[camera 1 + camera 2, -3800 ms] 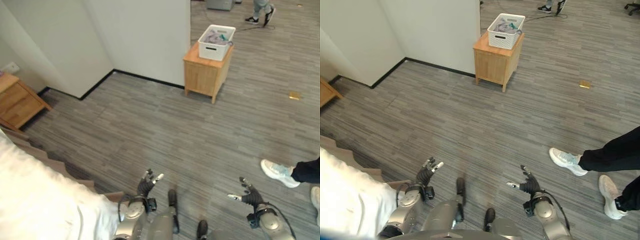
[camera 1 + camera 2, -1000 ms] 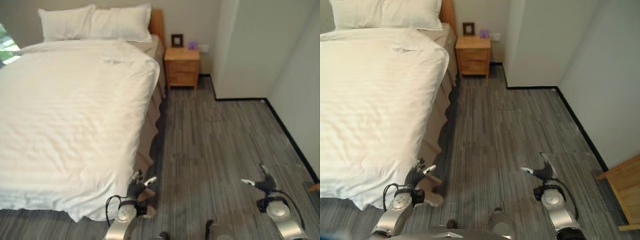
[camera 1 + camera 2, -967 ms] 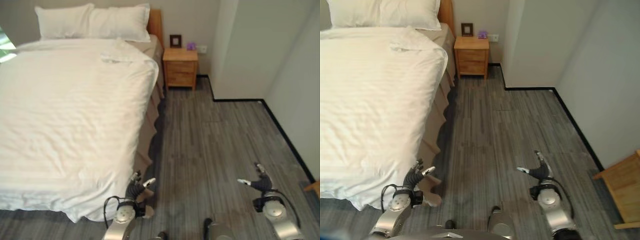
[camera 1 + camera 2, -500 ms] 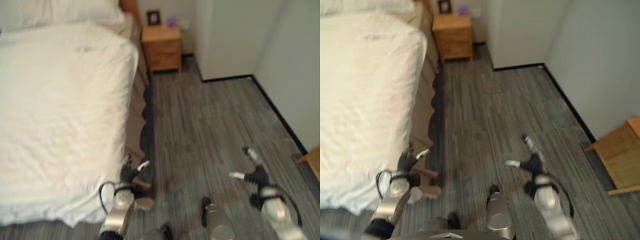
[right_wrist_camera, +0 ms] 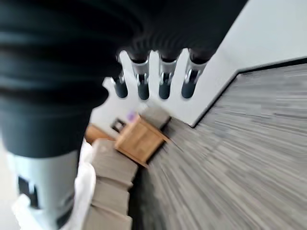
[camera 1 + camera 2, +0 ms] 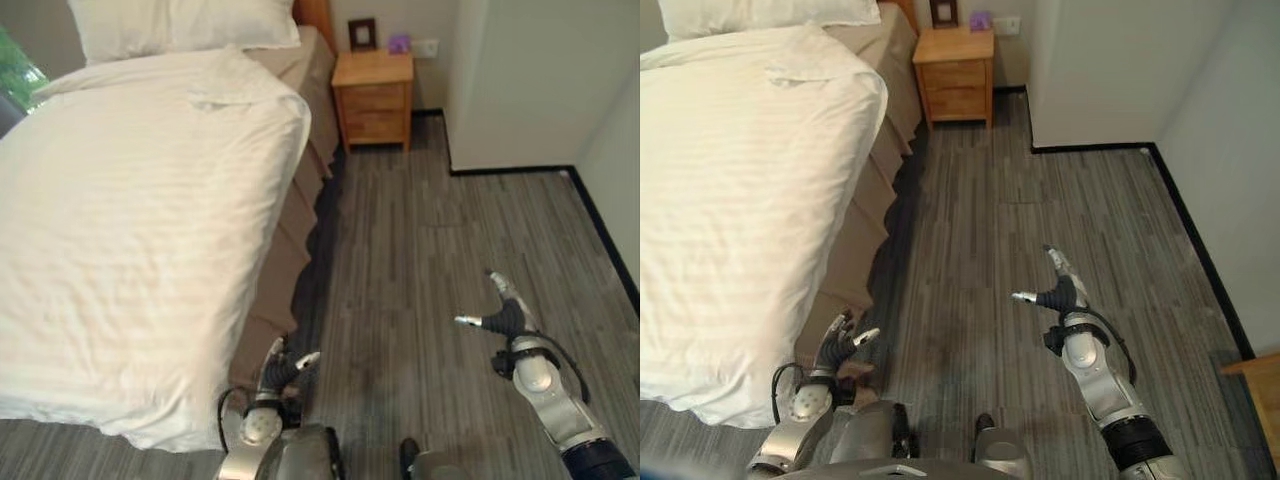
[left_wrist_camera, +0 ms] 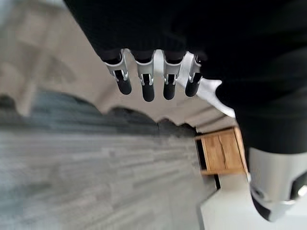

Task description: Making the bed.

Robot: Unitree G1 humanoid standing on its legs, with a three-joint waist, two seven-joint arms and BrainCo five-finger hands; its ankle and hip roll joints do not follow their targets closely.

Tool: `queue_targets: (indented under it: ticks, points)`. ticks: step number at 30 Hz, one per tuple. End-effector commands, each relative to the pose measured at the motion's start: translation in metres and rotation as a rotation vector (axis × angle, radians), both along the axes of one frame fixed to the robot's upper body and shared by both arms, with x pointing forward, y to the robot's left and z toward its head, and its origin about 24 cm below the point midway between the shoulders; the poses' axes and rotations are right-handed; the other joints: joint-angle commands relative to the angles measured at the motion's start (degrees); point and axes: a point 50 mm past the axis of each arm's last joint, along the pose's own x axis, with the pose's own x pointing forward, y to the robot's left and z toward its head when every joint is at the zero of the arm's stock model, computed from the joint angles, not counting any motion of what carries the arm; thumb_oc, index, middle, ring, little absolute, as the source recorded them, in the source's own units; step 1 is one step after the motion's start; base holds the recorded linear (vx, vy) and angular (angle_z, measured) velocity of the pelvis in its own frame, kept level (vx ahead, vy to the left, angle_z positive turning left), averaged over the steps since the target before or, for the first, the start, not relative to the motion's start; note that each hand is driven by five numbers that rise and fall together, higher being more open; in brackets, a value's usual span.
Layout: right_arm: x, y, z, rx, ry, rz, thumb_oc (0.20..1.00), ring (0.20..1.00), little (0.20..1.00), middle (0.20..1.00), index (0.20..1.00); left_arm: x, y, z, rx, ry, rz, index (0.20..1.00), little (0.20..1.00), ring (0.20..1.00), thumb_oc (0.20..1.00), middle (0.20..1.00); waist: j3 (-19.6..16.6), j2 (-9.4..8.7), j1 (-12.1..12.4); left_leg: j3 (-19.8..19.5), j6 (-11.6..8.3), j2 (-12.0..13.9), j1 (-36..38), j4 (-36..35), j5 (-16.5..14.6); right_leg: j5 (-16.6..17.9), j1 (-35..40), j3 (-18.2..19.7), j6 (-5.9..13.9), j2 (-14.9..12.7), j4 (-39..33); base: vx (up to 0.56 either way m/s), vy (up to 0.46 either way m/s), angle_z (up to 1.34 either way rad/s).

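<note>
The bed (image 6: 150,200), with its white duvet (image 6: 120,260) draped over the near corner, is being faced from alongside, nothing is being held in the relaxed left hand (image 6: 835,350) or right hand (image 6: 1060,292), and a reach toward the duvet edge is judged to be called for next.

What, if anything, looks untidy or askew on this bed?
The white duvet has a small rumpled fold near its top edge by the pillows, and it sits skewed, leaving the tan bed skirt exposed. Otherwise nothing stands out.
</note>
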Motion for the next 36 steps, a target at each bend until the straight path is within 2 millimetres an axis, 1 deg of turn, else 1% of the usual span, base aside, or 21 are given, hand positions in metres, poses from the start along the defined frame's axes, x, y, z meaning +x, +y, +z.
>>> queue_targets:
  ticks: [1, 4, 5, 7, 8, 10, 12, 13, 14, 18, 19, 21, 22, 24, 27, 29, 30, 31, 33, 34, 36]
  points:
    - [0.01, 0.002, 0.034, -0.009, -0.157, 0.055, 1.0, 1.0, 1.0, 1.0, 1.0, 0.01, 0.001, 0.018, -0.012, -0.103, -0.003, 1.0, 1.0, 1.0, 1.0, 1.0, 1.0, 3.26, 2.44, -1.54, -1.1, 4.73, 1.49, -9.83, 5.96, -5.58, 4.58, -0.98, 5.72, -5.18, -0.47, 0.64, 0.085, -0.64]
    - [0.008, 0.003, 0.03, -0.019, -0.144, 0.055, 1.0, 1.0, 1.0, 1.0, 1.0, 0.009, -0.001, 0.015, -0.019, -0.093, 0.005, 1.0, 1.0, 1.0, 1.0, 1.0, 0.91, 2.46, 3.36, -2.75, -1.92, 5.18, -0.31, -10.92, 7.1, -7.29, 8.37, 0.11, 6.93, -6.66, -0.47, 0.66, 0.101, -0.54]
    - [0.005, 0.009, 0.026, -0.031, -0.13, 0.083, 1.0, 1.0, 1.0, 1.0, 1.0, 0.005, 0.003, 0.013, 0.003, -0.076, 0.01, 1.0, 1.0, 1.0, 1.0, 1.0, -0.53, 2.74, 4.35, -3.38, -1.74, 5.43, 1.28, -10.16, 10.48, -8.88, 11.67, 1.88, 7.61, -7.34, -0.47, 0.72, 0.103, -0.36]
    - [0.003, 0.019, 0.023, -0.026, -0.138, 0.105, 1.0, 1.0, 1.0, 1.0, 1.0, 0.006, 0.005, 0.014, 0.014, -0.084, 0.015, 1.0, 1.0, 1.0, 1.0, 1.0, -1.2, 0.39, 5.47, -2.73, -0.27, 4.27, 2.13, -8.55, 10.5, -8.16, 11.7, 2.91, 8.94, -9.79, 6.66, 0.8, 0.104, -0.47]
    - [0.001, 0.02, 0.019, -0.024, -0.122, 0.103, 1.0, 1.0, 1.0, 1.0, 1.0, 0.008, 0.008, 0.014, 0.027, -0.08, 0.015, 1.0, 1.0, 1.0, 1.0, 1.0, -1.43, -0.34, 5.54, -2.1, 0.74, 3.34, 3.61, -8.22, 9.03, -6.49, 9.61, 2.57, 10.16, -10.61, 11.37, 0.58, 0.096, -0.82]
    - [0.002, 0.026, 0.017, -0.025, -0.115, 0.122, 1.0, 1.0, 1.0, 1.0, 1.0, 0.015, 0.013, 0.018, 0.068, -0.09, 0.013, 1.0, 1.0, 1.0, 1.0, 1.0, -0.47, -0.71, 4.39, -1.29, 2.81, 1.93, 7.98, -8.36, 6.28, 6.5, 1.03, 4.3, 13.32, -11.86, 27.19, 0.46, 0.105, -0.85]
    - [0.005, 0.033, 0.022, -0.019, -0.146, 0.14, 1.0, 1.0, 1.0, 1.0, 1.0, 0.022, 0.021, 0.024, 0.093, -0.119, 0.029, 1.0, 1.0, 1.0, 1.0, 1.0, -0.25, 0.22, 3.44, -0.19, 3.48, 2.89, 12.15, -9.8, 4.02, 9.98, -5.57, 1.95, 13.58, -12.99, 34.16, 0.44, 0.073, -0.4]
    - [0.006, 0.035, 0.025, -0.011, -0.159, 0.143, 1.0, 1.0, 1.0, 1.0, 1.0, 0.027, 0.024, 0.03, 0.102, -0.146, 0.034, 1.0, 1.0, 1.0, 1.0, 1.0, -0.08, 0.31, 2.73, -0.03, 3.53, 2.82, 14.31, -10.31, 2.56, 9.39, -7.64, -0.71, 12.55, -14.74, 34.6, 0.69, 0.044, 0.12]
    - [0.009, 0.036, 0.029, 0.001, -0.173, 0.146, 1.0, 1.0, 1.0, 1.0, 1.0, 0.031, 0.025, 0.037, 0.102, -0.176, 0.028, 1.0, 1.0, 1.0, 1.0, 1.0, 0.25, 0.4, 1.06, -0.38, 3.12, 2.66, 17.28, -11.03, 0.38, 4.74, -11.12, -4.48, 11.47, -14.02, 30.81, 0.53, 0.026, 0.27]
    - [0.012, 0.037, 0.031, 0.017, -0.176, 0.145, 1.0, 1.0, 1.0, 1.0, 1.0, 0.032, 0.027, 0.041, 0.101, -0.194, 0.034, 1.0, 1.0, 1.0, 1.0, 1.0, 0.44, 0.65, -0.75, -1.2, 2.45, 2.82, 19.87, -11.21, -2.07, 1.47, -14.94, -7.36, 10.27, -10.91, 23.97, 0.46, -0.072, 0.48]
    - [0.014, 0.034, 0.032, 0.028, -0.174, 0.129, 1.0, 1.0, 1.0, 1.0, 1.0, 0.032, 0.03, 0.042, 0.094, -0.2, 0.053, 1.0, 1.0, 1.0, 1.0, 1.0, 0.51, -0.4, -2.41, -1.55, 1.5, 1.98, 23.54, -11.21, -4.91, 3.25, -18.83, -10.19, 10.01, -9.96, 13.25, 0.63, -0.188, 0.41]
    - [0.015, 0.033, 0.033, 0.034, -0.175, 0.121, 1.0, 1.0, 1.0, 1.0, 1.0, 0.032, 0.033, 0.042, 0.094, -0.199, 0.06, 1.0, 1.0, 1.0, 1.0, 1.0, 0.65, 0.05, -3.2, -2.02, 0.9, 2.48, 24.99, -11.21, -6.24, 4.62, -18.06, -11.85, 10.21, -8.97, 7.51, 0.62, -0.183, 0.63]
    - [0.017, 0.03, 0.034, 0.048, -0.173, 0.099, 1.0, 1.0, 1.0, 1.0, 1.0, 0.034, 0.035, 0.042, 0.104, -0.197, 0.069, 1.0, 1.0, 1.0, 1.0, 1.0, 0.8, -0.16, -4.77, -2.69, -0.14, 2.26, 28.33, -11.21, -8.45, 8.15, -23.03, -13.36, 10.92, -8.93, 0.13, 0.64, -0.201, 0.5]
    - [0.014, 0.025, 0.03, 0.046, -0.158, 0.08, 1.0, 1.0, 1.0, 1.0, 1.0, 0.038, 0.034, 0.042, 0.122, -0.203, 0.054, 1.0, 1.0, 1.0, 1.0, 1.0, 0.69, 0.71, -7.0, -5.05, -1.02, 3.3, 33.0, -11.21, -12.25, 9.52, -28.34, -10.0, 11.85, -9.12, -0.21, 0.87, -0.335, 0.55]
    - [0.009, 0.019, 0.022, 0.032, -0.12, 0.069, 1.0, 1.0, 1.0, 1.0, 1.0, 0.035, 0.028, 0.039, 0.11, -0.193, 0.033, 1.0, 1.0, 1.0, 1.0, 1.0, -0.26, 1.39, -7.49, -7.41, -1.26, 4.26, 35.87, -10.21, -12.13, 11.01, -25.35, -6.63, 10.69, -8.03, 0.46, 0.62, -0.314, 0.9]
    - [0.006, 0.012, 0.015, 0.015, -0.084, 0.05, 1.0, 1.0, 1.0, 1.0, 1.0, 0.029, 0.02, 0.032, 0.078, -0.167, 0.033, 1.0, 1.0, 1.0, 1.0, 1.0, 0.12, 3.05, -8.01, -9.53, -2.37, 6.0, 34.16, 0.36, -8.84, 11.55, -22.84, -5.82, 8.93, -7.61, 2.41, 0.39, -0.283, 0.85]
    - [0.006, 0.008, 0.013, 0.014, -0.074, 0.037, 1.0, 1.0, 1.0, 1.0, 1.0, 0.03, 0.018, 0.031, 0.053, -0.162, 0.05, 1.0, 1.0, 1.0, 1.0, 1.0, 0.03, 3.14, -8.27, -10.2, -3.26, 6.52, 31.51, 6.95, -4.0, 11.02, -21.73, -6.32, 7.71, -7.66, 3.17, 0.58, -0.585, 0.43]
    - [0.007, 0.007, 0.015, 0.016, -0.074, 0.038, 1.0, 1.0, 1.0, 1.0, 1.0, 0.028, 0.014, 0.027, -0.018, -0.144, 0.075, 1.0, 1.0, 1.0, 1.0, 1.0, 1.01, 2.82, -7.04, -9.88, -4.28, 7.99, 24.74, 23.92, 5.05, 8.32, -16.67, -6.85, 4.34, -7.22, 3.46, 0.42, -0.483, 0.02]
    - [0.01, 0.01, 0.019, 0.02, -0.092, 0.052, 1.0, 1.0, 1.0, 1.0, 1.0, 0.027, 0.011, 0.026, -0.03, -0.14, 0.07, 1.0, 1.0, 1.0, 1.0, 1.0, 1.36, 1.41, -6.39, -7.68, -4.27, 8.22, 21.44, 30.43, 5.63, 7.43, -14.0, -7.23, 3.45, -8.02, 2.44, 0.4, -0.375, 0.01]
    - [0.028, -0.008, -0.007, 0.078, 0.061, -0.09, 1.0, 1.0, 1.0, 1.0, 1.0, 0.029, 0.005, 0.026, -0.035, -0.135, 0.011, 1.0, 1.0, 1.0, 1.0, 1.0, 0.83, 1.03, -4.34, -6.64, -3.75, 8.26, 19.21, 32.4, 4.57, 6.39, -11.02, -7.52, 3.14, -8.34, 1.13, 0.56, -0.338, 0.0]
    - [0.012, -0.017, -0.001, 0.135, 0.028, -0.086, 1.0, 1.0, 1.0, 1.0, 1.0, 0.024, 0.011, 0.023, -0.028, -0.117, 0.031, 1.0, 1.0, 1.0, 1.0, 1.0, 1.16, 0.32, -3.95, -5.62, -3.05, 6.98, 16.94, 32.1, 2.42, 5.52, -9.27, -6.91, 3.13, -8.32, 0.59, 0.38, -0.149, -0.37]
